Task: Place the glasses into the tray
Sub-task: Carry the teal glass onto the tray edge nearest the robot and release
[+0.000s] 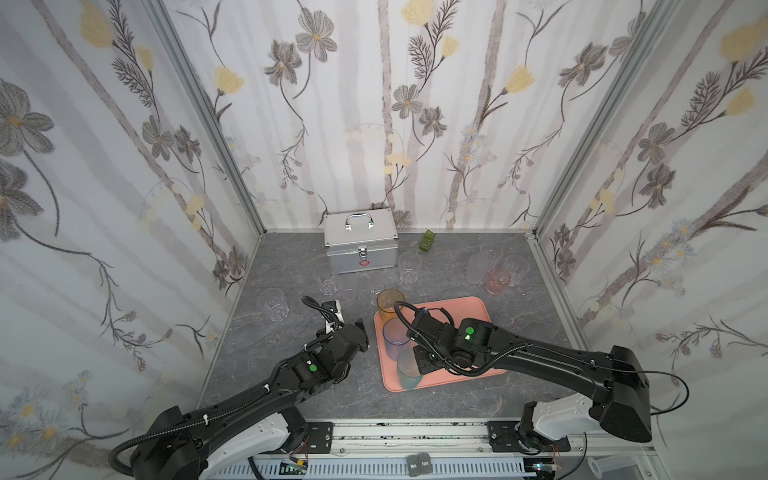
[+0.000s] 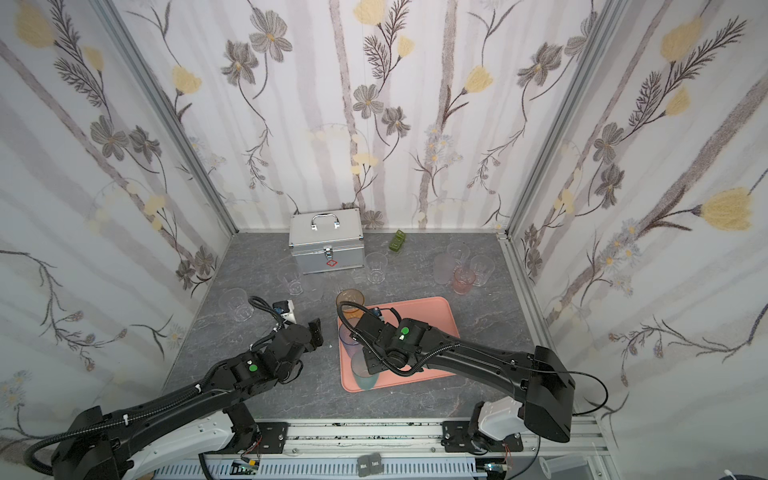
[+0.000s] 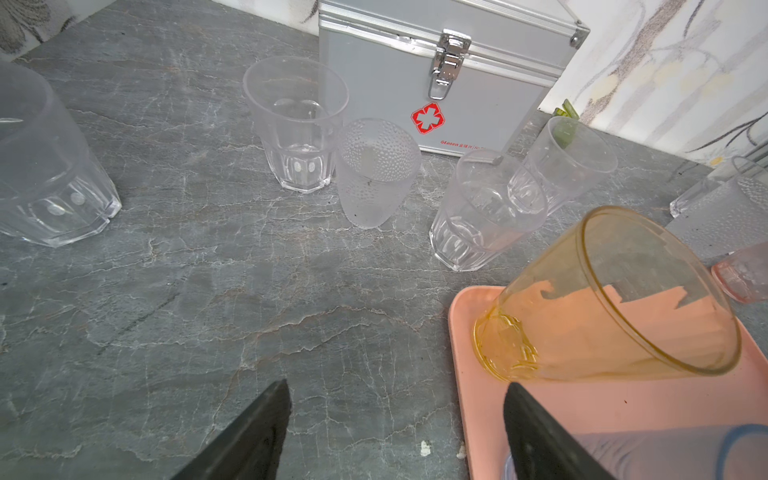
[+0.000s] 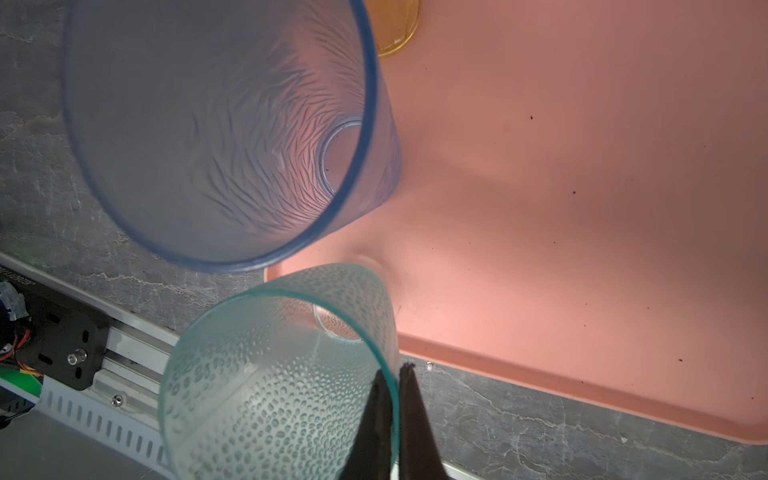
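Note:
The salmon-pink tray (image 1: 469, 316) (image 4: 582, 166) lies right of centre. An amber glass (image 1: 390, 303) (image 3: 602, 299) stands at its far left corner, with a blue glass (image 1: 396, 338) (image 4: 216, 124) behind the tray's left rim. My right gripper (image 4: 394, 374) is shut on the rim of a teal dotted glass (image 1: 409, 370) (image 4: 270, 374) over the near left corner; one finger is inside and one outside. My left gripper (image 3: 399, 384) (image 1: 361, 328) hangs open and empty just left of the tray. Several clear glasses (image 1: 273, 304) (image 3: 295, 124) stand on the table beyond it.
A silver metal case (image 1: 360, 241) (image 3: 449, 75) stands at the back wall with a small green block (image 1: 427, 240) to its right. Frosted, clear and pinkish glasses (image 1: 498, 280) cluster at the back right. Cage walls close in on three sides.

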{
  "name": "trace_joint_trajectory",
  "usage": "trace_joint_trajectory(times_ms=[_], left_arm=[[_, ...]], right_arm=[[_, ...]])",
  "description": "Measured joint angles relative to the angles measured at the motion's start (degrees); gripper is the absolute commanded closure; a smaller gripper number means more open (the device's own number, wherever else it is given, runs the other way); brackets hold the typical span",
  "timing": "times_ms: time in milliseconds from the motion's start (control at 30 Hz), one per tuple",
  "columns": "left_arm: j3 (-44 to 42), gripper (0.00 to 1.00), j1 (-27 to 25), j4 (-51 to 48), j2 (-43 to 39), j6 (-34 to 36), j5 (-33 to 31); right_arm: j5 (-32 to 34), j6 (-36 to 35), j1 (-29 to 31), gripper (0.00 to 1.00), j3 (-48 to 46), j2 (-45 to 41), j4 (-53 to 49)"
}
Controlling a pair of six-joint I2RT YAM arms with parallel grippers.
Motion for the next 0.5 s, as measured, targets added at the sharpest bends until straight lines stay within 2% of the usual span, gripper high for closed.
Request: trace_joint_trajectory(times_ms=[367, 500], left_arm=[[-0.7, 0.16, 0.0, 0.0, -0.72, -0.04, -0.39], [-0.94, 0.16, 0.0, 0.0, -1.38, -0.07, -0.42]], right_arm=[[1.55, 0.42, 1.84, 1.0, 1.86, 4.85, 1.49], [2.01, 0.39, 1.95, 0.88, 2.23, 5.16, 1.36]])
